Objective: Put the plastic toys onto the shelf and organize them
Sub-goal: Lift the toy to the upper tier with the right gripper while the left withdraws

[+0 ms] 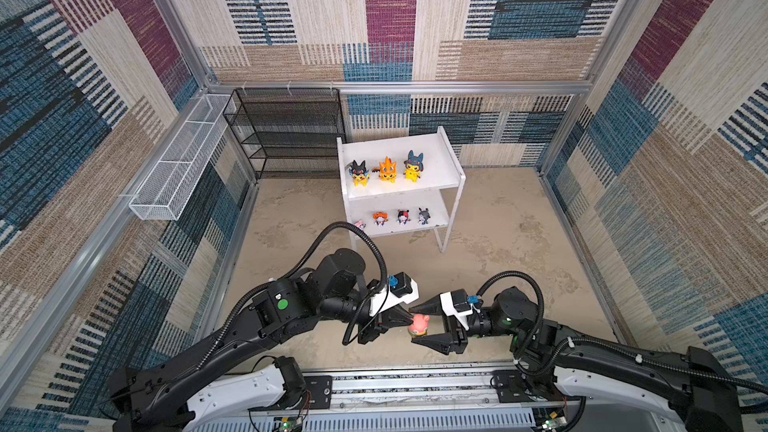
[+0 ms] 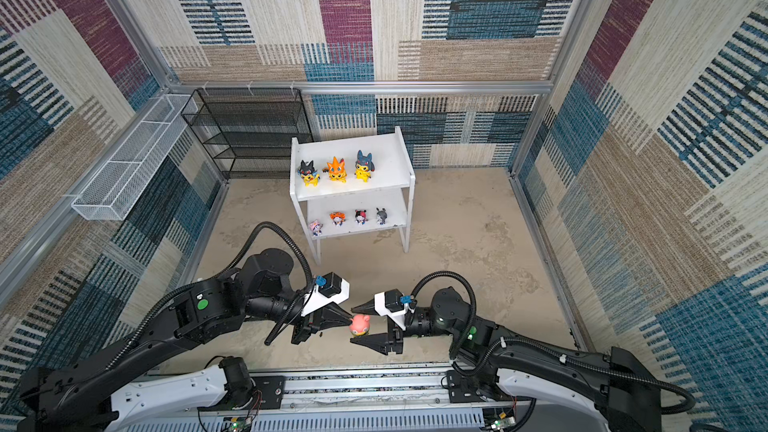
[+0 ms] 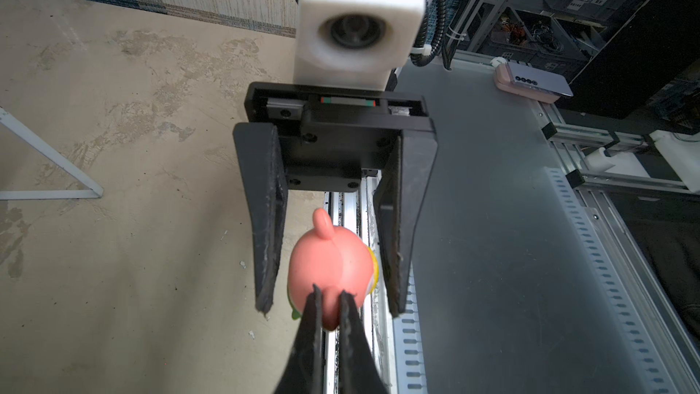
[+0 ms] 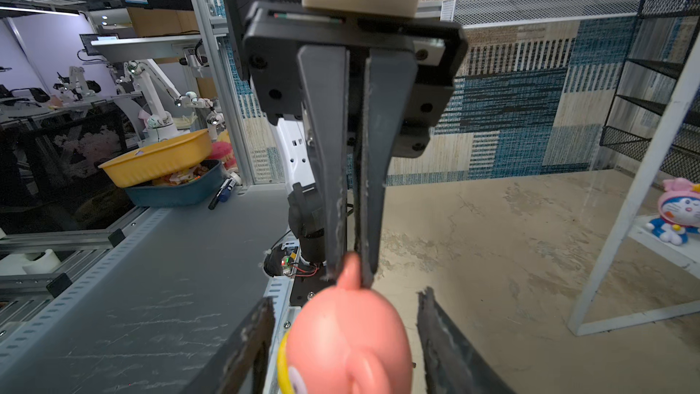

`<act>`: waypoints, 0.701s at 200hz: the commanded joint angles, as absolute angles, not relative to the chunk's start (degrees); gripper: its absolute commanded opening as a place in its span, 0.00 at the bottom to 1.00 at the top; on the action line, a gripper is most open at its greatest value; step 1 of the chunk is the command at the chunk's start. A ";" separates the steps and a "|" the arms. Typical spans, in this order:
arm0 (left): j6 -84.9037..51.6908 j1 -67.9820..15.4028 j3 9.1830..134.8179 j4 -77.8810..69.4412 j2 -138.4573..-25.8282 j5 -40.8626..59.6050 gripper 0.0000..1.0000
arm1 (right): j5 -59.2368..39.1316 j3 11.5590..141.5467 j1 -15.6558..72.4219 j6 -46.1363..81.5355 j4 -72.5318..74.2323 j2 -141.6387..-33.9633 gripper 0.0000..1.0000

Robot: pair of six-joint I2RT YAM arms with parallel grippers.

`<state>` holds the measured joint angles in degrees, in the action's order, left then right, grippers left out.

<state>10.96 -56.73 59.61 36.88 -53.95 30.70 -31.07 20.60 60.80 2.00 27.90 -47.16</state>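
Left wrist view: the left tool (image 3: 331,294) is clamped tight on a nub of the pink toy (image 3: 333,259), near the front edge of the table (image 3: 113,259). The right tool (image 3: 330,307) stands open, its fingers on either side of the toy. Seven other toys (image 1: 387,170) stand on the shelf (image 1: 436,151).

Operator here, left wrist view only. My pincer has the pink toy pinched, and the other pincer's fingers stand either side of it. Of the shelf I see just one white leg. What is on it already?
Observer: Three yellow toys stand in a row on the top board of the shelf, with bare board to their right in both top views.
Operator: And underneath?
Observer: Four tiny toys stand in a row on the lower board.
Operator: Anything beside the shelf?
Observer: A black mesh rack stands against the back wall, to the shelf's left in both top views.
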 commanded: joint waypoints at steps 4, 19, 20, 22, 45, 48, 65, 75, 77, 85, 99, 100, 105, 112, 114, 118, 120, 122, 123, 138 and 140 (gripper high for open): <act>12.21 -56.34 60.25 36.61 -53.87 32.17 0.00 | -31.12 21.60 60.86 0.04 26.45 -47.35 0.45; 12.37 -56.01 60.21 36.74 -53.82 32.30 0.00 | -30.81 22.31 60.85 -0.80 24.71 -47.21 0.39; 12.38 -56.00 60.21 36.78 -53.85 32.32 0.00 | -30.79 22.36 60.88 -0.84 24.57 -47.20 0.39; 12.39 -55.99 60.21 36.75 -53.87 32.34 0.00 | -30.83 22.46 60.88 -0.94 24.36 -47.15 0.38; 12.54 -55.40 60.12 36.76 -54.19 32.70 0.00 | -30.84 23.78 60.82 -2.28 21.26 -46.89 0.33; 12.55 -55.34 60.12 36.74 -54.27 32.70 0.00 | -30.82 24.05 60.89 -2.53 20.81 -46.92 0.33; 12.42 -55.00 60.28 36.58 -54.49 32.65 0.00 | -30.00 25.25 60.75 -3.23 18.42 -46.76 0.31; 12.45 -54.69 60.54 36.88 -54.27 31.82 0.24 | -29.36 26.09 60.50 -3.59 17.18 -46.60 0.30; 12.47 -54.61 60.62 37.02 -54.13 31.64 0.29 | -29.09 26.34 60.37 -3.60 16.89 -46.61 0.30; 12.48 -54.25 60.73 37.26 -53.54 30.49 0.47 | -28.51 27.43 59.47 -3.26 15.68 -46.58 0.30; 12.42 -53.60 60.56 37.20 -51.59 28.01 0.73 | -28.30 30.90 56.71 -2.67 12.30 -47.05 0.30; 12.45 -53.61 60.52 37.19 -51.41 27.85 0.74 | -28.34 31.18 56.48 -2.65 12.08 -47.12 0.30; 12.43 -53.35 60.34 37.26 -50.69 27.19 0.80 | -28.73 32.72 55.26 -2.59 10.63 -47.40 0.29; 12.62 -53.06 60.16 37.33 -49.69 26.24 0.88 | -29.19 35.03 53.82 -2.71 8.63 -47.76 0.29; 12.58 -53.01 60.13 37.30 -49.38 25.96 0.91 | -29.18 35.72 53.42 -2.79 7.96 -47.87 0.29; 12.73 -52.92 59.97 37.33 -48.87 25.39 0.98 | -29.28 37.06 52.67 -3.01 6.70 -48.23 0.29; 12.74 -52.87 59.90 37.35 -48.63 25.05 0.99 | -29.47 37.81 52.30 -3.21 6.20 -48.36 0.29; 12.70 -52.83 59.82 37.35 -48.50 24.67 0.99 | -29.60 38.70 51.88 -3.35 5.37 -48.45 0.29; 12.72 -52.83 59.79 37.35 -48.24 24.51 0.99 | -29.66 39.04 51.69 -3.43 5.06 -48.57 0.29; 13.06 -52.76 59.17 37.35 -46.47 22.26 0.99 | -30.97 45.89 48.27 -4.91 -0.81 -50.58 0.29; 13.04 -52.78 59.07 37.33 -46.18 22.00 0.99 | -31.28 46.76 47.79 -5.03 -1.56 -51.03 0.29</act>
